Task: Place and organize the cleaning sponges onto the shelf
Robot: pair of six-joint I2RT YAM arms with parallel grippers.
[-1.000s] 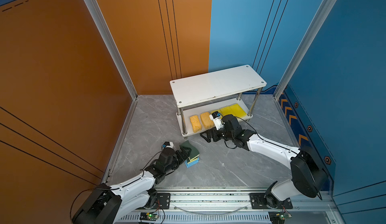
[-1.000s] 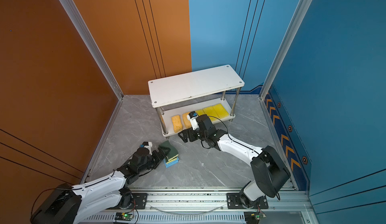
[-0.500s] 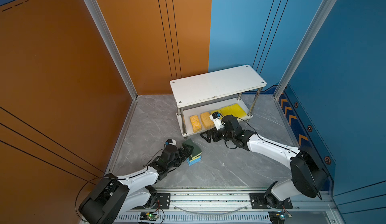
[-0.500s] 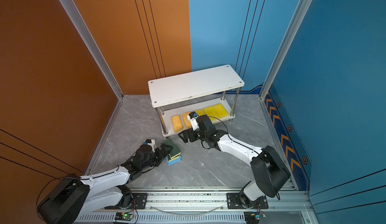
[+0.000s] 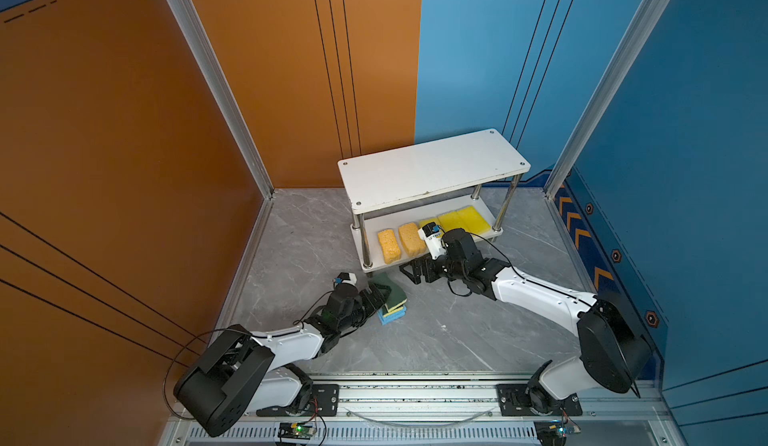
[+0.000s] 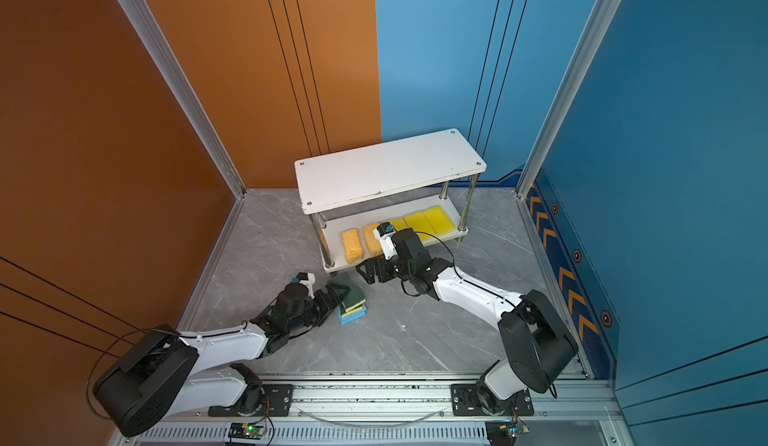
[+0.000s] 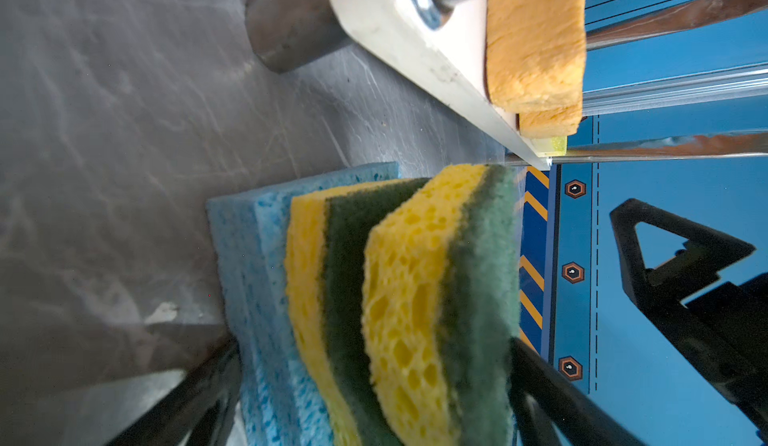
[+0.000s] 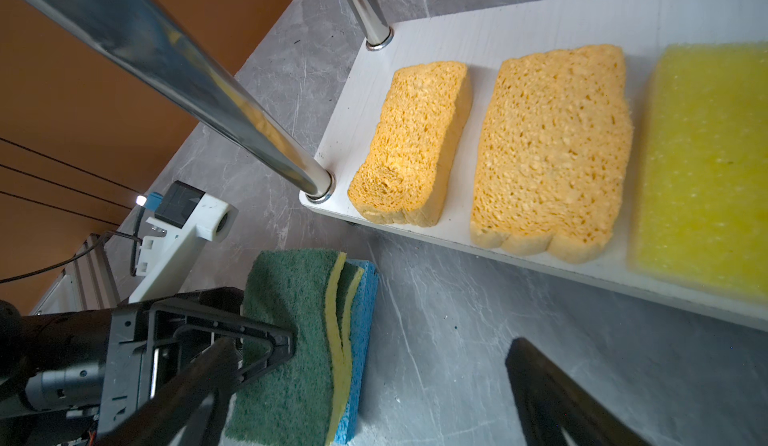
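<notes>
The white two-tier shelf (image 5: pixel 432 169) stands at the back. On its lower board (image 8: pixel 519 20) lie two orange sponges (image 8: pixel 415 140) (image 8: pixel 552 149) and bright yellow sponges (image 5: pixel 461 219). On the floor before the shelf is a stack: light blue sponges (image 7: pixel 249 257) under two green-topped yellow ones (image 7: pixel 415 277) (image 5: pixel 392 294). My left gripper (image 5: pixel 380 296) is open around this stack, one finger on the green top (image 8: pixel 286 298), the other at floor level. My right gripper (image 5: pixel 415 271) hangs open over bare floor beside the stack, holding nothing.
Orange and blue walls enclose the grey marble floor (image 5: pixel 436 331). Chrome posts (image 8: pixel 232 103) stand at the shelf corners close to both grippers. The shelf's top board carries nothing. An aluminium rail (image 5: pixel 415 394) runs along the front.
The left gripper has slid the stack a little nearer the shelf's front corner. The right arm has stayed in place, still open.
</notes>
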